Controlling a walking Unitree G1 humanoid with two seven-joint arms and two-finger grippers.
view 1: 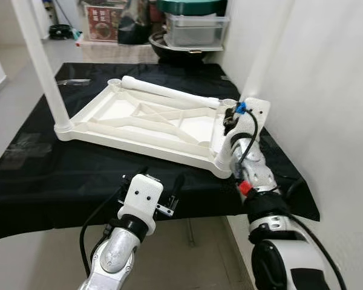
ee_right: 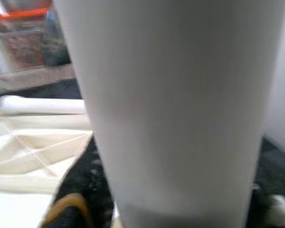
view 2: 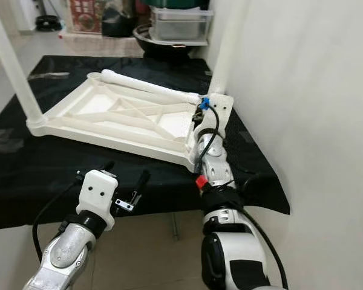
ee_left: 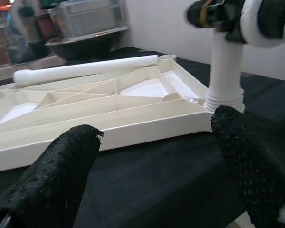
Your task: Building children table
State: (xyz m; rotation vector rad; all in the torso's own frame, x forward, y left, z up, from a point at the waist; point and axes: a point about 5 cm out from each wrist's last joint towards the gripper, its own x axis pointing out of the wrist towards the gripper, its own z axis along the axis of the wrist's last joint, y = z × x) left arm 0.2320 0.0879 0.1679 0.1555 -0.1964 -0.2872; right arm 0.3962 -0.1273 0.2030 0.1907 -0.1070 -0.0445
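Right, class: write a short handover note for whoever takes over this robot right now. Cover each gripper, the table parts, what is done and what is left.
Right gripper: wrapped around the leg standing at the near right corner of the tabletop; the right wrist view shows that leg up close.
Left gripper: open, holding nothing, hovering over the black cloth in front of the tabletop's near edge.
Tabletop lies upside down, ribs up.
Done: a leg stands in the near left corner.
In progress: the right-corner leg, whether fully seated cannot be told.
Left: a loose leg lies along the far edge, not yet fitted.
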